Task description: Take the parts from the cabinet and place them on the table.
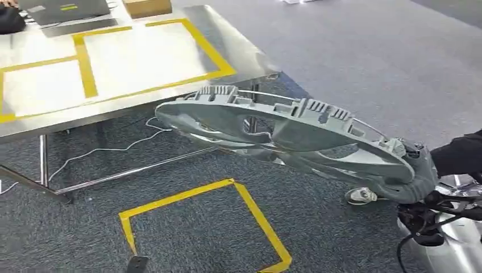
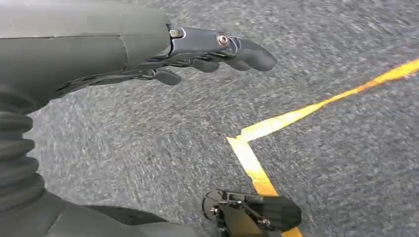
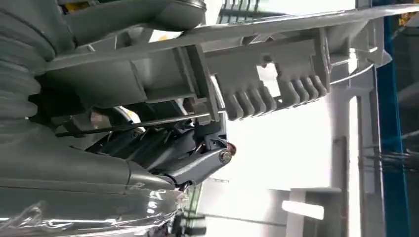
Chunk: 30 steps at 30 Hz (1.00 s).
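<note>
Grey carpet lies beside the counter. A long grey part, gripped at one end by the right hand, could sag and slip; the left hand is kept loosely spread, holding nothing.

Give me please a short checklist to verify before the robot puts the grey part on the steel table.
1. Right hand grips the grey part: ok.
2. Part over the steel table: not ok, it hangs over the carpet beside the table.
3. Yellow-taped zone on the table is free: ok.
4. Left hand holds nothing, fingers apart: ok.
5. Person's dark sleeve close by the part's held end: not ok.
6. Firmness of the grip: cannot tell.
</note>
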{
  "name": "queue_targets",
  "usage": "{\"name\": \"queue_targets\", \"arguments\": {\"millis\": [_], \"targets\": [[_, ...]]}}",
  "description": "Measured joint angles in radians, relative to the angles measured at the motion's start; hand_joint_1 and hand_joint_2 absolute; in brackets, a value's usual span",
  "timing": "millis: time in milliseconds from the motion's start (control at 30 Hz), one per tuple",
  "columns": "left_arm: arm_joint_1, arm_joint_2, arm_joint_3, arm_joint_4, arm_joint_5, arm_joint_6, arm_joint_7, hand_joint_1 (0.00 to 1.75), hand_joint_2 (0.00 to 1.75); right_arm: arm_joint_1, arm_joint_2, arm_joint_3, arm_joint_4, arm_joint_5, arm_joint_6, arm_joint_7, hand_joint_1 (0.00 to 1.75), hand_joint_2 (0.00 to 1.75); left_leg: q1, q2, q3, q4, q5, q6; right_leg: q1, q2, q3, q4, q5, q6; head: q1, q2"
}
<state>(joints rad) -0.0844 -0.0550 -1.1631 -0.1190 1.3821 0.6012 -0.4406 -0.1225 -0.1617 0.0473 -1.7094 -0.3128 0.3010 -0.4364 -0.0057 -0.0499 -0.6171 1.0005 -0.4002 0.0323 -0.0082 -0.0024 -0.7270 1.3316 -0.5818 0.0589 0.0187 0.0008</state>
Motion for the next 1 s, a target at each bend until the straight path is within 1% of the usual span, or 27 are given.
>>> {"name": "queue_targets", "arguments": {"millis": [33, 67, 100, 133, 167, 267, 300, 333, 367, 400, 433, 467, 500, 533, 567, 600, 633, 667, 700, 767, 800, 833, 867, 900, 933, 967, 1000], "targets": [[0.001, 0.000, 0.000, 0.000, 0.000, 0.001, 0.000, 0.00, 1.75, 0.001, 0.000, 0.000, 0.000, 0.000, 0.000, 0.000, 1.75, 1.75, 0.001, -0.015, 0.001, 0.001, 0.000, -0.001, -0.002, 0.002, 0.023, -0.064, 0.047, -0.001, 0.000, 0.000], [0.001, -0.001, -0.001, 0.000, 0.000, 0.001, 0.000, 0.00, 1.75, 0.002, 0.000, 0.000, -0.001, 0.000, 0.000, 0.000, 1.75, 1.75, 0.004, -0.029, 0.004, 0.002, -0.001, -0.004, -0.005, 0.010, 0.063, -0.159, 0.102, 0.000, -0.001, 0.000], [0.001, -0.002, -0.002, 0.000, 0.000, 0.001, 0.000, 0.00, 1.75, 0.002, 0.000, 0.000, -0.002, 0.000, 0.000, 0.000, 1.75, 1.75, 0.006, -0.042, 0.004, 0.004, -0.003, -0.010, -0.011, 0.040, 0.106, -0.253, 0.147, 0.005, 0.000, 0.000], [0.000, 0.000, -0.002, 0.000, 0.000, 0.002, 0.000, 0.00, 1.75, 0.003, 0.000, 0.000, -0.001, 0.000, 0.000, 0.000, 1.75, 1.75, 0.002, -0.053, -0.001, 0.009, -0.004, -0.018, -0.015, 0.084, 0.123, -0.289, 0.128, 0.007, 0.001, 0.000], [-0.001, 0.000, -0.002, 0.000, 0.000, 0.003, 0.000, 0.00, 1.75, 0.004, 0.000, 0.000, -0.002, -0.002, 0.000, -0.001, 1.75, 1.75, 0.003, -0.063, -0.007, 0.013, -0.003, -0.022, -0.016, 0.077, 0.132, -0.294, 0.131, 0.001, -0.002, 0.000], [0.009, 0.001, -0.003, 0.000, 0.000, 0.005, 0.001, 0.00, 1.75, 0.005, 0.000, 0.002, -0.002, 0.000, 0.000, 0.000, 1.75, 1.75, 0.010, -0.089, -0.012, 0.004, 0.006, -0.041, -0.010, 0.051, 0.130, -0.292, 0.135, -0.017, -0.002, 0.000], [0.010, 0.003, -0.003, 0.000, 0.000, 0.005, 0.001, 0.00, 1.75, 0.003, 0.000, 0.003, -0.002, -0.001, 0.000, 0.000, 1.75, 1.75, 0.010, -0.080, -0.014, 0.007, 0.000, -0.044, -0.016, 0.038, 0.134, -0.297, 0.138, -0.025, 0.000, 0.000], [0.010, 0.000, -0.003, 0.000, 0.001, 0.006, 0.001, 0.00, 1.75, 0.003, 0.000, 0.003, -0.003, 0.000, 0.000, -0.001, 1.75, 1.75, 0.001, -0.023, -0.027, 0.039, -0.025, -0.050, -0.014, 0.029, 0.137, -0.299, 0.136, -0.035, -0.012, 0.000], [0.008, 0.000, -0.003, 0.000, 0.000, 0.006, 0.001, 0.00, 1.75, 0.004, 0.000, 0.003, -0.004, 0.000, 0.000, -0.001, 1.75, 1.75, 0.003, 0.014, -0.060, 0.106, -0.064, -0.055, -0.012, 0.017, 0.137, -0.299, 0.136, -0.037, -0.014, 0.000], [0.005, 0.000, -0.003, 0.000, 0.000, 0.006, 0.001, 0.00, 1.75, 0.005, 0.000, 0.003, -0.004, 0.000, -0.001, -0.002, 1.75, 1.75, 0.004, 0.032, -0.098, 0.187, -0.101, -0.058, -0.010, 0.005, 0.137, -0.299, 0.135, -0.039, -0.014, 0.000], [0.005, 0.000, -0.003, 0.000, 0.000, 0.006, 0.001, 0.00, 1.75, 0.006, 0.000, 0.003, -0.004, 0.000, -0.003, -0.002, 1.75, 1.75, 0.005, 0.039, -0.135, 0.265, -0.131, -0.059, -0.008, -0.008, 0.137, -0.299, 0.133, -0.041, -0.014, 0.000], [0.005, 0.000, -0.003, 0.000, 0.001, 0.006, 0.001, 0.00, 1.75, 0.007, 0.000, 0.003, -0.003, 0.001, -0.003, -0.001, 1.75, 1.75, 0.005, 0.040, -0.159, 0.313, -0.141, -0.059, -0.007, -0.020, 0.137, -0.299, 0.133, -0.042, -0.014, 0.000], [0.006, 0.000, -0.003, 0.000, 0.001, 0.005, 0.001, 0.00, 1.75, 0.007, 0.000, 0.003, -0.004, 0.001, -0.003, -0.001, 1.75, 1.75, 0.005, 0.040, -0.157, 0.308, -0.124, -0.058, -0.006, -0.032, 0.138, -0.299, 0.132, -0.042, -0.014, 0.000], [0.007, 0.000, -0.003, 0.000, 0.001, 0.003, 0.001, 0.00, 1.75, 0.006, 0.000, 0.003, -0.004, 0.002, -0.003, -0.001, 1.75, 1.75, 0.005, 0.042, -0.135, 0.261, -0.089, -0.055, -0.005, -0.043, 0.138, -0.299, 0.131, -0.043, -0.014, 0.000], [0.006, 0.000, -0.003, 0.000, 0.001, 0.003, 0.001, 0.00, 1.75, 0.005, 0.000, 0.003, -0.004, 0.002, -0.004, -0.001, 1.75, 1.75, 0.004, 0.047, -0.095, 0.184, -0.047, -0.050, -0.003, -0.054, 0.141, -0.299, 0.130, -0.042, -0.014, 0.000], [0.006, 0.000, -0.003, 0.000, 0.001, 0.003, 0.001, 0.00, 1.75, 0.003, 0.000, 0.003, -0.004, 0.002, -0.005, -0.001, 1.75, 1.75, 0.000, 0.069, -0.044, 0.091, -0.008, -0.042, -0.002, -0.064, 0.145, -0.299, 0.128, -0.040, -0.014, 0.000], [0.004, 0.000, -0.003, 0.000, 0.001, 0.003, 0.001, 0.00, 1.75, 0.003, 0.000, 0.003, -0.004, 0.002, -0.005, -0.001, 1.75, 1.75, -0.011, 0.130, -0.007, 0.024, 0.002, -0.032, 0.001, -0.072, 0.148, -0.299, 0.125, -0.037, -0.014, 0.000], [0.000, 0.000, -0.003, 0.000, 0.001, 0.003, 0.001, 0.00, 1.75, 0.004, 0.000, 0.002, -0.004, 0.002, -0.006, -0.002, 1.75, 1.75, -0.017, 0.134, -0.001, 0.004, -0.007, -0.028, 0.009, -0.082, 0.146, -0.295, 0.119, -0.030, -0.014, 0.000], [-0.001, 0.000, -0.004, 0.000, 0.001, 0.003, 0.002, 0.00, 1.75, 0.003, 0.000, 0.002, -0.004, 0.002, -0.006, -0.002, 1.75, 1.75, -0.017, 0.121, -0.006, 0.005, -0.006, -0.025, 0.009, -0.092, 0.148, -0.298, 0.119, -0.027, -0.010, 0.000], [0.001, 0.000, -0.004, 0.000, 0.003, 0.003, 0.002, 0.00, 1.75, 0.003, 0.000, 0.003, -0.004, 0.003, -0.007, -0.001, 1.75, 1.75, -0.019, 0.093, -0.008, 0.003, -0.005, -0.019, 0.009, -0.118, 0.158, -0.305, 0.117, -0.018, -0.012, 0.000], [0.002, -0.001, -0.004, 0.000, 0.003, 0.003, 0.003, 0.00, 1.75, 0.002, 0.000, 0.003, -0.006, 0.002, -0.008, -0.002, 1.75, 1.75, -0.008, 0.082, -0.001, -0.005, 0.001, -0.012, 0.006, -0.112, 0.155, -0.302, 0.110, -0.009, -0.012, 0.000], [0.003, -0.001, -0.004, 0.000, 0.003, 0.003, 0.003, 0.00, 1.75, 0.001, 0.000, 0.002, -0.007, 0.002, -0.009, -0.002, 1.75, 1.75, -0.005, 0.079, 0.001, -0.006, 0.001, -0.008, 0.005, -0.063, 0.150, -0.279, 0.094, -0.003, -0.007, 0.000], [0.000, 0.000, -0.004, 0.000, 0.003, 0.003, 0.003, 0.00, 1.75, 0.002, 0.000, 0.000, -0.008, 0.001, -0.010, -0.005, 1.75, 1.75, -0.003, 0.069, 0.002, -0.006, 0.001, -0.001, 0.003, -0.024, 0.122, -0.215, 0.060, -0.001, -0.005, 0.000], [-0.001, -0.002, -0.004, 0.000, 0.003, 0.003, 0.003, 0.00, 1.75, 0.003, 0.000, -0.002, -0.009, -0.001, -0.011, -0.008, 1.75, 1.75, -0.002, 0.058, 0.001, -0.006, 0.001, 0.000, 0.003, -0.006, 0.079, -0.129, 0.020, 0.001, 0.000, 0.000], [-0.001, -0.004, -0.004, 0.000, 0.004, 0.003, 0.003, 0.00, 1.75, 0.004, 0.000, -0.002, -0.009, -0.001, -0.012, -0.008, 1.75, 1.75, -0.002, 0.049, 0.001, -0.006, 0.001, 0.001, 0.003, -0.001, 0.034, -0.045, -0.013, 0.003, -0.001, 0.000], [-0.001, -0.004, -0.004, 0.000, 0.005, 0.003, 0.003, 0.00, 1.75, 0.006, 0.000, -0.002, -0.009, -0.001, -0.013, -0.008, 1.75, 1.75, -0.002, 0.043, 0.002, -0.005, 0.000, 0.001, 0.003, 0.000, 0.003, 0.006, -0.024, 0.004, -0.001, 0.000], [-0.001, -0.004, -0.004, 0.000, 0.007, 0.003, 0.003, 0.00, 1.75, 0.008, 0.000, -0.002, -0.009, -0.001, -0.015, -0.009, 1.75, 1.75, -0.002, 0.036, 0.002, -0.005, 0.000, 0.001, 0.003, 0.000, -0.008, 0.012, -0.011, 0.004, -0.001, 0.000]]}}
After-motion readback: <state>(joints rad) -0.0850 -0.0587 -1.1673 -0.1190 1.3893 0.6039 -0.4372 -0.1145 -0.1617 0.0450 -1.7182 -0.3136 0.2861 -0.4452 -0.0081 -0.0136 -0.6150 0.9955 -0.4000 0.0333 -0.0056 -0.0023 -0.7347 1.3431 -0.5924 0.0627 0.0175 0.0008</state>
